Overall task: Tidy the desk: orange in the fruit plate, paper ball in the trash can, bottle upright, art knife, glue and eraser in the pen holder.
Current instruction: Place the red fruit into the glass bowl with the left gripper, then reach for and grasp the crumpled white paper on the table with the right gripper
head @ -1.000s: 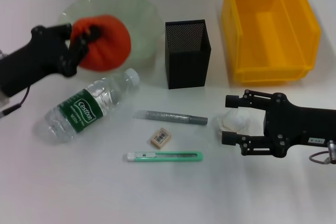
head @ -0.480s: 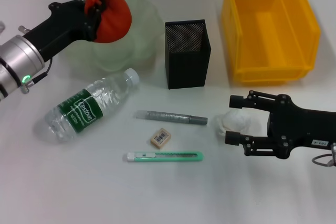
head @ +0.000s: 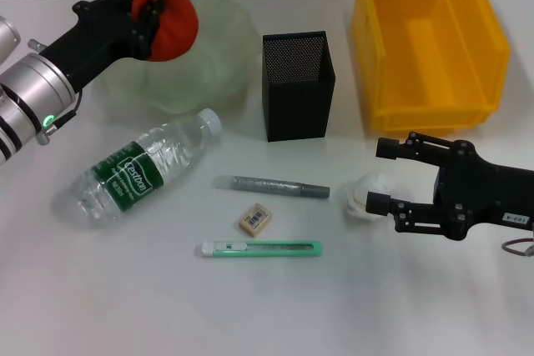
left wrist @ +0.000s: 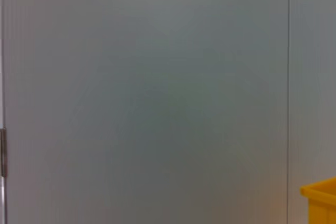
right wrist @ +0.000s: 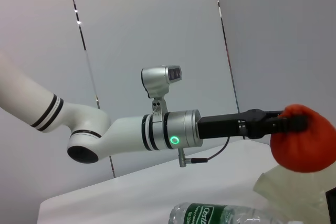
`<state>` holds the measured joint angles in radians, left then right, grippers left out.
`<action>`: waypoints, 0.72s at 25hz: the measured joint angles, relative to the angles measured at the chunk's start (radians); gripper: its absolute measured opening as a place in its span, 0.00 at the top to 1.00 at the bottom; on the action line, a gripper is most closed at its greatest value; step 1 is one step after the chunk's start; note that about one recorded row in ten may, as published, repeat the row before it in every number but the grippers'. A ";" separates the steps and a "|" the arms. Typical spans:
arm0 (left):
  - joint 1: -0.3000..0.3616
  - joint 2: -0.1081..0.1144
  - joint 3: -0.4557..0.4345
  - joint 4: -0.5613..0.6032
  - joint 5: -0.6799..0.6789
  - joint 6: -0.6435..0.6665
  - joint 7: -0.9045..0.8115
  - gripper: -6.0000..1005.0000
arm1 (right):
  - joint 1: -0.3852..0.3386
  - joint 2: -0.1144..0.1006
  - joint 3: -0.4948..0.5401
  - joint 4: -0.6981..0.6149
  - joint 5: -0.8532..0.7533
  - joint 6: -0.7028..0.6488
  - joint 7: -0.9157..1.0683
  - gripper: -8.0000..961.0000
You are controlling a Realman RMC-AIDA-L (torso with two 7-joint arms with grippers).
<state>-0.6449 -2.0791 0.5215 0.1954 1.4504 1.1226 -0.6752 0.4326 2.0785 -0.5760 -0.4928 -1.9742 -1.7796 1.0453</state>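
Left gripper [right wrist: 286,124] clamps the orange [right wrist: 303,139] directly above the fruit plate [right wrist: 286,190], with 1 bottle [right wrist: 226,217] lying beside the plate and a wall [right wrist: 157,24] behind.

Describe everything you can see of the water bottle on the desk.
The bottle is clear plastic with a white cap and a green label with white lettering. It looks empty or nearly so, cap on. It lies on its side on the white desk, cap pointing toward the pale green plate, base toward the robot's left. Nothing grips it; the pen lies apart from it.
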 joint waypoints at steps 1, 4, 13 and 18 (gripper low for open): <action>0.000 0.000 0.000 0.000 0.000 0.000 0.000 0.83 | 0.000 0.000 0.000 0.000 0.000 0.000 0.000 0.25; -0.001 0.000 0.000 -0.001 -0.002 -0.001 0.000 0.71 | 0.000 0.000 0.001 0.000 0.000 0.000 0.000 0.26; -0.004 0.003 0.011 -0.002 -0.003 0.023 -0.010 0.52 | 0.000 0.001 0.004 0.002 0.000 0.000 -0.001 0.26; 0.041 0.013 0.103 0.061 0.002 0.146 -0.148 0.33 | 0.000 0.002 0.012 0.002 0.003 0.000 -0.001 0.26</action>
<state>-0.6043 -2.0665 0.6246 0.2566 1.4525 1.2687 -0.8231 0.4325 2.0801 -0.5638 -0.4908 -1.9708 -1.7794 1.0446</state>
